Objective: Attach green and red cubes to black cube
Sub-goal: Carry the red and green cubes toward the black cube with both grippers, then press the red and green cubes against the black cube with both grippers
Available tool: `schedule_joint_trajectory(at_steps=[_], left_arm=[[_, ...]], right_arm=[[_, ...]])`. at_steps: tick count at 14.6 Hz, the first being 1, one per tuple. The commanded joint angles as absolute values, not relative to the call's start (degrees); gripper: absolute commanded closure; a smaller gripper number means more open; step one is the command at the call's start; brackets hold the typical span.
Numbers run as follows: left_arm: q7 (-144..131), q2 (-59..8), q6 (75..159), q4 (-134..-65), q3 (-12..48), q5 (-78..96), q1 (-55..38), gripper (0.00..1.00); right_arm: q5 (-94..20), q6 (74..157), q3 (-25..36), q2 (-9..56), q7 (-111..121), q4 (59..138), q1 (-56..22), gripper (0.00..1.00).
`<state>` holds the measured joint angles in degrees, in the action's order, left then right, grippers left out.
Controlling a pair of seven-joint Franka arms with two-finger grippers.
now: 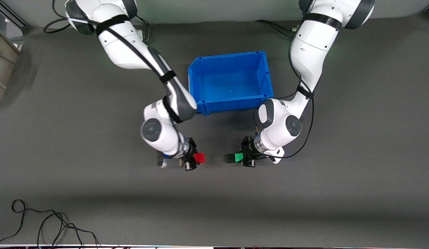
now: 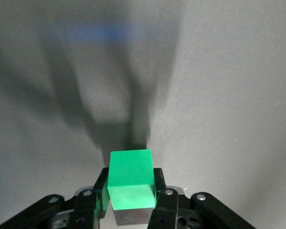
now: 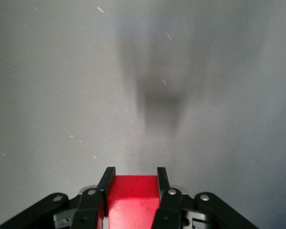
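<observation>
My left gripper (image 1: 243,157) is shut on the green cube (image 1: 238,157), held above the mat. The black cube (image 1: 229,158) sits flush against the green cube's face on the side toward the right arm. In the left wrist view the green cube (image 2: 130,177) sits between the fingers (image 2: 160,183), with the dark cube (image 2: 131,217) against it. My right gripper (image 1: 193,159) is shut on the red cube (image 1: 199,158), also above the mat. The red cube (image 3: 133,200) fills the gap between the fingers (image 3: 106,179) in the right wrist view. A gap of bare mat separates the red cube from the black cube.
An empty blue bin (image 1: 228,57) stands farther from the front camera than both grippers. A beige container (image 1: 1,65) sits at the right arm's end of the table. Loose black cables (image 1: 45,221) lie near the table's front edge.
</observation>
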<state>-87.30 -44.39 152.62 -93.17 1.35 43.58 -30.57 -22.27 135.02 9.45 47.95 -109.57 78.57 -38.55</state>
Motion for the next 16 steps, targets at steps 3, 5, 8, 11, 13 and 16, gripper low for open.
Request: schedule_joint_trajectory(at_steps=[3, 5, 8, 11, 13, 16], left_arm=[[-88.0, -45.4, 152.6, -92.1, 1.0, 42.8, -31.1, 0.81], [-88.0, -45.5, 152.6, -92.0, 1.0, 42.8, -31.2, 0.80], [-87.9, -45.6, 152.7, -92.0, 1.0, 42.7, -31.3, 0.75], [-87.9, -45.7, 152.8, -91.9, 1.0, 42.7, -31.6, 0.75], [-87.9, -45.8, 153.3, -92.0, 1.0, 42.6, -31.7, 0.64], [-87.9, -45.7, 153.3, -91.8, 1.0, 42.4, -32.0, 0.00]], right_arm=[[-14.7, 133.6, 10.2, 54.0, -123.9, 71.5, -40.2, 1.00], [-14.6, 133.6, 10.2, 55.5, -126.8, 70.8, -41.0, 1.00], [-14.5, 133.6, 10.2, 57.9, -128.4, 68.4, -42.1, 1.00], [-14.5, 133.6, 10.2, 59.9, -131.9, 65.3, -43.2, 1.00], [-14.4, 133.6, 10.2, 61.2, -133.5, 63.3, -44.0, 1.00], [-14.4, 133.6, 10.3, 61.3, -134.6, 63.2, -45.0, 1.00]])
